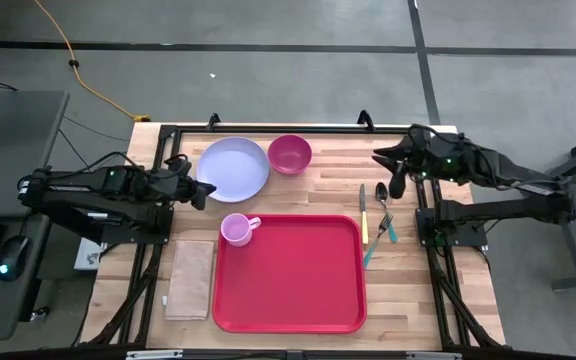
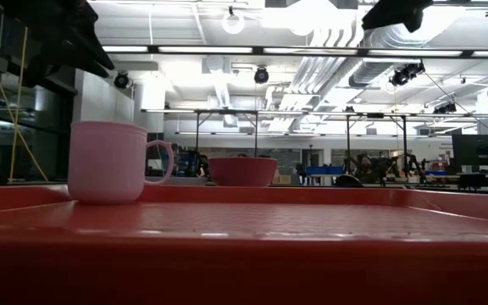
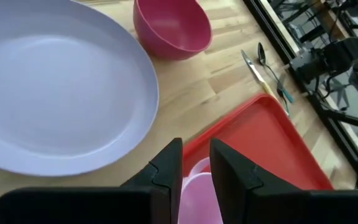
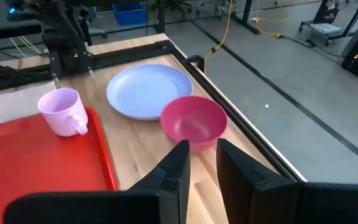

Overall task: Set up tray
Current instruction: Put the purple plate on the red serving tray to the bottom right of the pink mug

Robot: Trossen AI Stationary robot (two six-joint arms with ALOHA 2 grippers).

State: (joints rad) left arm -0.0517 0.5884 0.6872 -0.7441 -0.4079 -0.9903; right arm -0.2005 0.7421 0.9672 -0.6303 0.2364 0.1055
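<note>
Fingers of the left gripper: nearly closed, a narrow gap between the two, nothing grasped; gripper hangs above the table between the plate and the mug. Fingers of the right gripper: likewise nearly closed and empty; gripper hangs over the table's far right part, beyond the cutlery.

Tray: large, red, rectangular, low rim; lies flat at the near middle of the table, long side along the near edge.

Mug: pale pink, upright, in the tray's far left corner, handle toward the tray's right side.

Plate: lavender, round, on the bare wood beyond the tray's far left corner, near the far edge.

Bowl: magenta, upright, just beside the plate on its right.

Napkin: tan, flat, just beside the tray's left side.

Knife, spoon, fork: grouped on the wood just beside the tray's far right corner, handles yellow and teal.
</note>
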